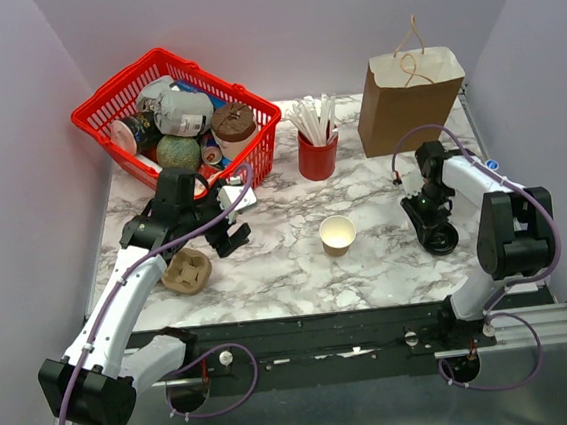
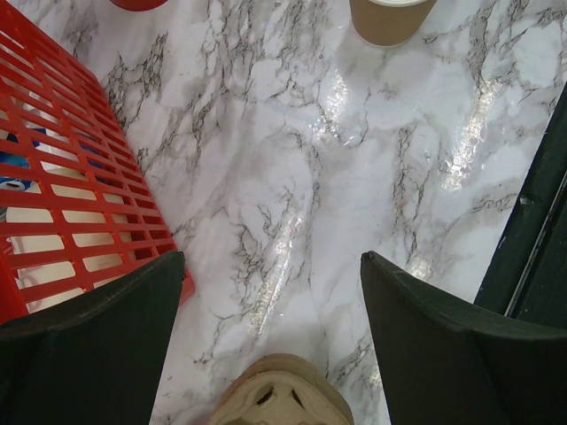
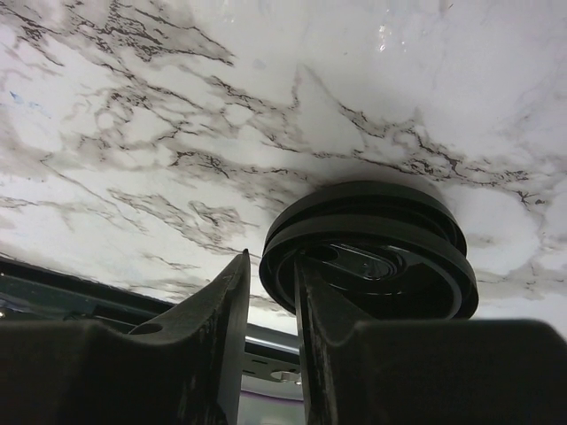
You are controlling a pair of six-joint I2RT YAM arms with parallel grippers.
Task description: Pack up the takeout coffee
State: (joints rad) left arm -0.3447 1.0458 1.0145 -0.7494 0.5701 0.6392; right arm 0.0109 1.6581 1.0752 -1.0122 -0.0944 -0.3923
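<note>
**Left gripper** [image 2: 273, 258]: The jaws stood wide apart, with only bare marble tabletop [image 2: 292, 159] between them. On the wrist side of the gap a moulded-pulp cup carrier [image 2: 282, 394] showed its pale, fibrous top only, the rest being cut off at the frame edge. A red plastic basket [image 2: 71, 204], built as a lattice of thin ribs, lay just beside one finger, and the mesh masked most of its contents. Well ahead of the jaws, a lidless tan paper cup [image 2: 390, 18] was cropped to its lower wall.

**Right gripper** [image 3: 272, 263]: The jaws were drawn narrow astride the rim of a loose black lid [image 3: 381, 257], one finger outside the rim and the other inside the hollow. Whether they pressed the rim could not be told. The lid was round, glossy, stepped plastic tilted up from the marble, and the fingers hid its near edge.

**Tub in the basket** [image 1: 233, 123]: In the overhead view a large cream tub under a brown round lid stood at the basket's right end, crowded by other goods. It sat off to the basket side of the left jaws and well apart from the right jaws. The basket wall hid its lower part.

**Beyond the right jaws:** A creased brown paper bag [image 1: 408, 100] with twine handles stood upright.
</note>
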